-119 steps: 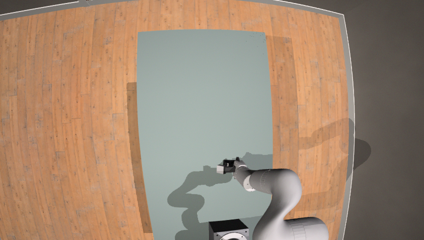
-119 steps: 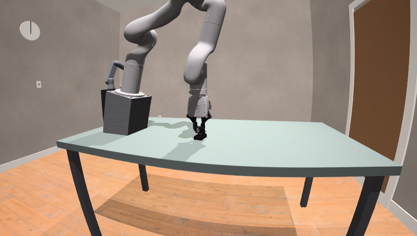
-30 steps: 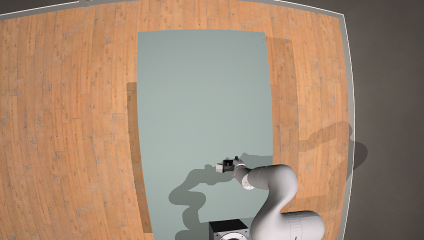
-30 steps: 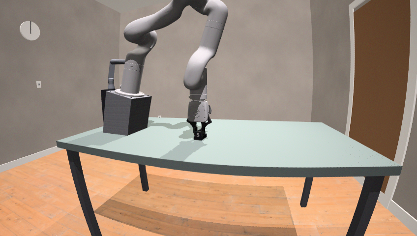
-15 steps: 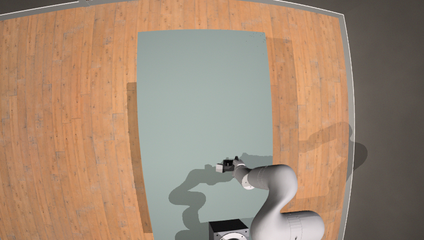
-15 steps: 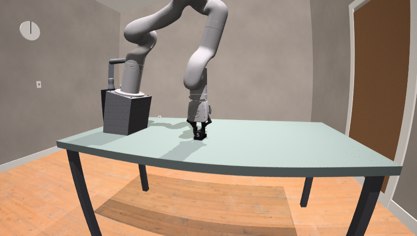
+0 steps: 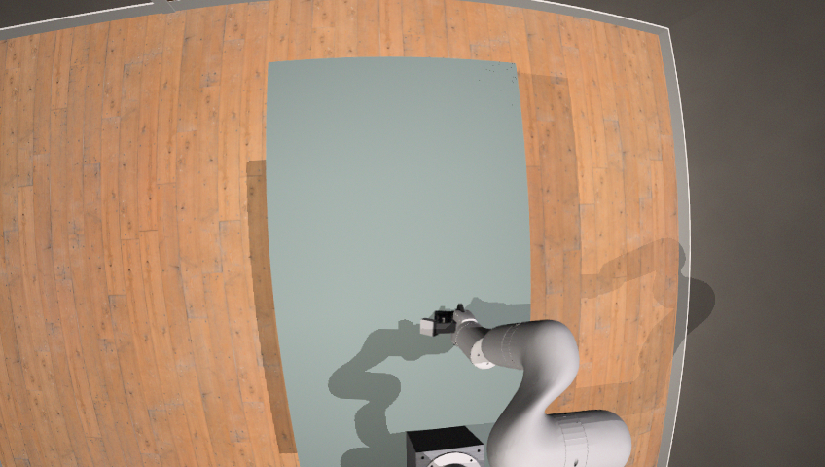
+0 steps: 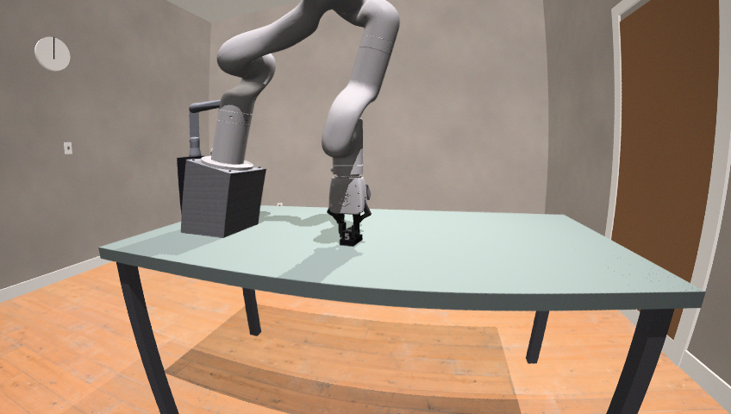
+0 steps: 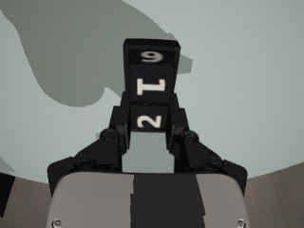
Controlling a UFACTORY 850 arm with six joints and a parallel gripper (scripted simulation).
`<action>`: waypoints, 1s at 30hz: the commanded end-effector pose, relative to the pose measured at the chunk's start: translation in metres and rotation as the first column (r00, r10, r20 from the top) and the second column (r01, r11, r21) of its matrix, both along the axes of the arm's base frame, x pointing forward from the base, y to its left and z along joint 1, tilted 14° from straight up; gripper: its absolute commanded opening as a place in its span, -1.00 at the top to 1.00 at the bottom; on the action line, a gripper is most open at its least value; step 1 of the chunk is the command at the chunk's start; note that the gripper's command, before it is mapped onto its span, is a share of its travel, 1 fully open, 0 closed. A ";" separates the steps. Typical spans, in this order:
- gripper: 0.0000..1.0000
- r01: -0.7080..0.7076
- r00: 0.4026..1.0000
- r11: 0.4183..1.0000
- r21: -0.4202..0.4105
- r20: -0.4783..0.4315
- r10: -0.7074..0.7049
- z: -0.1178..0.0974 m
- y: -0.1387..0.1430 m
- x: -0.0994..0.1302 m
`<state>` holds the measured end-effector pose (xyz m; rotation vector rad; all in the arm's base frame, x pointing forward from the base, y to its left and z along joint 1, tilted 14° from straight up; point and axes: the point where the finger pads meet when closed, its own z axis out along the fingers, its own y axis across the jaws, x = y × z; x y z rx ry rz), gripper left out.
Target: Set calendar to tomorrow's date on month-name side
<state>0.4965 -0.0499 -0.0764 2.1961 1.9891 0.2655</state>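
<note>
The black tray (image 8: 351,242) (image 9: 175,71) is seen on the tabletop (image 7: 376,173) (image 8: 461,256) (image 9: 237,85) near the centre of the exterior frame, and the gripper (image 7: 444,319) (image 8: 351,230) (image 9: 148,104) appears clamped on the cube topped with a 2 (image 9: 149,121), beside the cube topped with a 1 (image 9: 151,86). If the fingers are parted unevenly or raised while a side still drags, the held cube could be tilted, its neighbour nudged or the tray shifted; whether it is fully seated on the tray's floor cannot be told.

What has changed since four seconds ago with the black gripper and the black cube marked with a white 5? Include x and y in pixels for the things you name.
The gripper (image 7: 443,319) (image 8: 350,229) (image 9: 148,104) and cube (image 8: 346,236) (image 9: 149,119) moved down towards the black tray (image 8: 350,243) (image 9: 152,42). The cube remains gripped; the tray stayed put.
</note>
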 end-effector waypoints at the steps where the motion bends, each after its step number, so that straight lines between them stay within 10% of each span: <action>1: 0.47 0.000 1.000 1.000 0.000 0.001 0.000 0.000 0.000 0.001; 30: 0.14 0.000 1.000 1.000 0.000 0.001 0.000 0.000 0.000 0.001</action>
